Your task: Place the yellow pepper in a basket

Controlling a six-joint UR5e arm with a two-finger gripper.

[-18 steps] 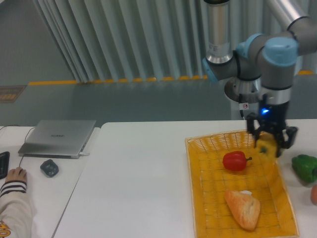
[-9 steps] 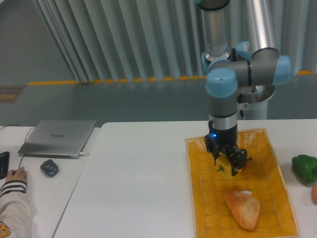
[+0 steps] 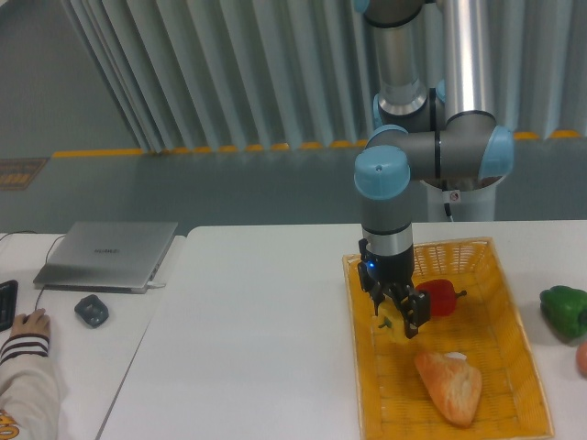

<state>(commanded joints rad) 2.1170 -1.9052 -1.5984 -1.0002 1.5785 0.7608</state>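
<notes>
Your gripper (image 3: pixel 396 316) points straight down in the centre-right of the frame, over the left part of the basket (image 3: pixel 514 367). Its fingers are around the yellow pepper. The yellow pepper is partly hidden between the fingers against the yellow weave. The red pepper (image 3: pixel 438 296) sits just right.

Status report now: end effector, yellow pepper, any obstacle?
End effector low over basket, left side. Yellow pepper mostly hidden in it. Red pepper, bread close by.
</notes>
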